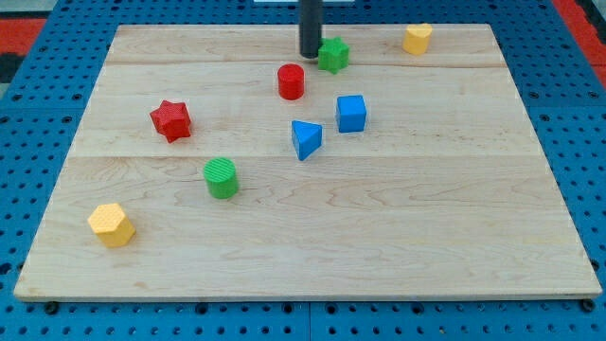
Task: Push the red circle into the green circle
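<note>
Red circle (291,81) sits below-left of my tip (310,54); no jaws, nothing grasped. Off-centre push risks missing green circle (222,177), nudging green star (332,54).

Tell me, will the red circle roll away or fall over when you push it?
Probably neither. The red circle stands on its flat end, short and wide, so it should slide. My tip sits just above it; the wooden board looks smooth.

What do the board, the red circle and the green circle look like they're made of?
Board: pale wood, apparently smooth, with visible grain and plank seams. Red circle and green circle: probably matte plastic, uniform in colour; the green top shows fine ridges, possibly 3D-printed. My tip sits just above the red circle toward the view's top.
</note>
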